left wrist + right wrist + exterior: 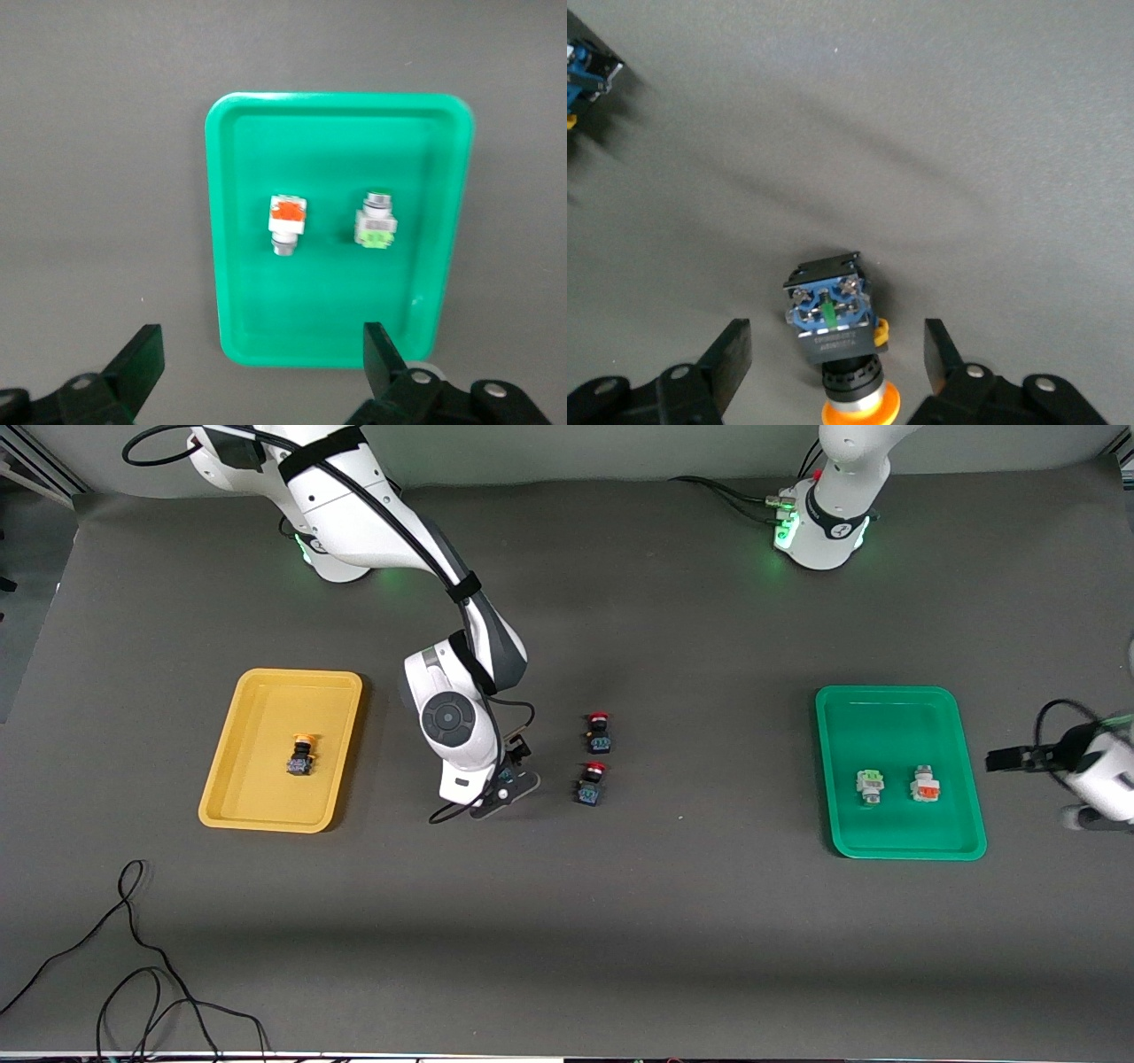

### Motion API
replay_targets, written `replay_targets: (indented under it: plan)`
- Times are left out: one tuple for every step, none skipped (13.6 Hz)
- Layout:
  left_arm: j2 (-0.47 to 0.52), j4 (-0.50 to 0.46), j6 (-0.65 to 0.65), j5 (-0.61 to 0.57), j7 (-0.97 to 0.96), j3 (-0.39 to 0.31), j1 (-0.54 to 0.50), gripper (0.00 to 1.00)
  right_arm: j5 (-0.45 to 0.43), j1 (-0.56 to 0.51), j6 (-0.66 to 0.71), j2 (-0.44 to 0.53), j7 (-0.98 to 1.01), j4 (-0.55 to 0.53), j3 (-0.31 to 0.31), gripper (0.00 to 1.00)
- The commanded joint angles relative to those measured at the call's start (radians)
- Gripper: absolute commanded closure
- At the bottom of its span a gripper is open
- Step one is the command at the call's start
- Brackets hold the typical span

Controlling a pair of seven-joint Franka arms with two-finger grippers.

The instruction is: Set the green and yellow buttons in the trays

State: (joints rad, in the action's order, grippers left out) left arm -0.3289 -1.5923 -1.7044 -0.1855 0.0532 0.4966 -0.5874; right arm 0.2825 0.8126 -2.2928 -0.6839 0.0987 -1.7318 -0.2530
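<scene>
My right gripper (837, 345) is open and low over the table, its fingers either side of a black-bodied button with a yellow-orange cap (831, 323) that lies on the mat, not touching it. In the front view this gripper (505, 788) hides that button. A second yellow-capped button (302, 755) lies in the yellow tray (221, 806). The green tray (886, 700) holds a whitish button with a green part (871, 786) and one with an orange-red part (926, 784). My left gripper (1005, 760) is open and empty, up beside the green tray (337, 111).
Two black-bodied buttons with red caps (599, 732) (590, 783) stand on the mat beside my right gripper, toward the left arm's end. One shows at the edge of the right wrist view (585, 71). Loose black cables (133, 957) lie near the front corner.
</scene>
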Motion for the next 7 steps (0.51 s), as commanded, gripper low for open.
replay_targets:
  plan:
    - [0.083, 0.032, 0.084, 0.058, 0.011, 0.005, 0.005, 0.00, 0.027, 0.019, -0.008, 0.003, 0.010, -0.014, -0.012, 0.19]
    - [0.112, 0.032, 0.106, 0.073, 0.011, 0.014, 0.005, 0.00, 0.027, 0.019, -0.019, 0.003, 0.009, -0.018, -0.012, 0.21]
    - [0.135, 0.031, 0.120, 0.083, 0.010, 0.022, 0.005, 0.00, 0.027, 0.020, -0.025, 0.000, 0.010, -0.020, -0.012, 0.25]
    - [0.152, 0.031, 0.127, 0.092, 0.010, 0.023, 0.009, 0.00, 0.023, 0.020, -0.036, -0.008, 0.012, -0.020, -0.012, 0.36]
    - [0.172, 0.031, 0.129, 0.115, 0.008, 0.017, 0.024, 0.00, 0.015, 0.020, -0.042, -0.014, 0.012, -0.020, -0.012, 0.51]
    - [0.200, 0.026, 0.131, 0.138, 0.008, 0.014, 0.026, 0.00, 0.015, 0.020, -0.054, -0.019, 0.012, -0.020, -0.012, 0.82]
    - [0.226, 0.015, 0.131, 0.149, 0.005, 0.010, 0.035, 0.00, 0.017, 0.019, -0.054, -0.019, 0.010, -0.020, -0.012, 1.00]
